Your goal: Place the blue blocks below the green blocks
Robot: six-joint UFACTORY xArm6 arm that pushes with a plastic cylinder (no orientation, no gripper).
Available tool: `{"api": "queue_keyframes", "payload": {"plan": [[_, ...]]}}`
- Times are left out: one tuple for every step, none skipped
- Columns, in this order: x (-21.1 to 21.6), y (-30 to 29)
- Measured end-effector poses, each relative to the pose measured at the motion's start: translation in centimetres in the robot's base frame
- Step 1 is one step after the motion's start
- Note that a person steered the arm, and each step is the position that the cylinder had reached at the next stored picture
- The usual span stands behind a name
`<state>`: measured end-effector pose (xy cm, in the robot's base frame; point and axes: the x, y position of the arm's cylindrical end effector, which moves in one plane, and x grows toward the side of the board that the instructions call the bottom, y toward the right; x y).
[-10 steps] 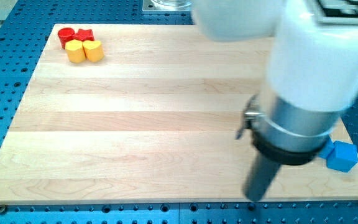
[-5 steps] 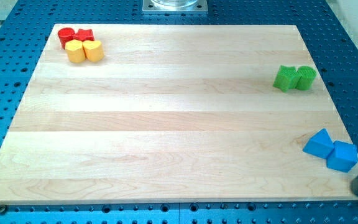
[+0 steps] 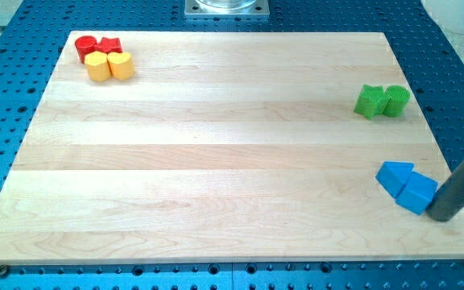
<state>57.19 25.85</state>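
Note:
Two blue blocks lie touching at the board's lower right: a blue triangular block (image 3: 394,176) and a blue cube (image 3: 416,194) just below and right of it. My tip (image 3: 439,216) touches the cube's right side. Two green blocks sit side by side near the right edge, well above the blue ones: a green star-like block (image 3: 369,100) and a green cylinder (image 3: 395,100).
Two red blocks (image 3: 95,45) and two yellow blocks (image 3: 109,66) cluster at the board's upper left corner. The wooden board (image 3: 216,161) rests on a blue perforated table. A metal mount (image 3: 226,7) shows at the view's top.
The arm swung further right to the right edge. My tip then moved up and left against the blue cube, and both blue blocks slid left.

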Motion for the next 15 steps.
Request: {"api": "queue_keyframes", "payload": {"plan": [[0.0, -1.8], [0.0, -3.9], [-0.2, -5.6], [-1.1, -5.7], [-2.1, -5.7], [-4.6, -5.9], [-7.3, -8.6], [-9.6, -8.9], [-10.2, -8.9], [-11.2, -8.3], [-12.3, -6.6], [-13.7, -5.4], [-13.7, -5.6], [-13.5, -8.9], [-8.7, -10.8]]}}
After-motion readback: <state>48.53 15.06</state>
